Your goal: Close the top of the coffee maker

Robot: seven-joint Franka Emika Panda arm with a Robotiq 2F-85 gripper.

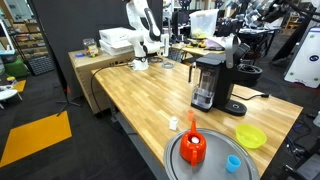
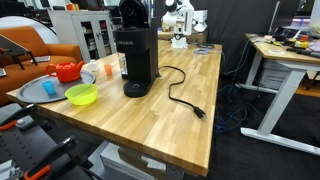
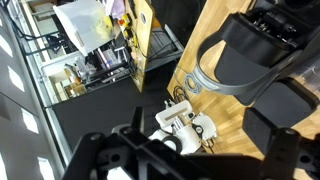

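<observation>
The claw (image 3: 190, 135) hangs with fingers spread wide, pinching nothing. The wrist view gives us the coffee maker's black top just beyond it. The coffee maker (image 1: 207, 82) stands close to the claw on the wooden table (image 1: 130, 90), its top (image 1: 228, 47) tipped up. An exterior view adds its black cord (image 2: 180, 95).

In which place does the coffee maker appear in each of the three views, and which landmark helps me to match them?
In an exterior view: the coffee maker stands right of centre, with the yellow-green bowl at its lower right.
In an exterior view: it stands upper left of centre, the bowl at its lower left.
Wrist view: its black top is at the upper right, seen close up.
Shared landmark: the wooden table.
</observation>
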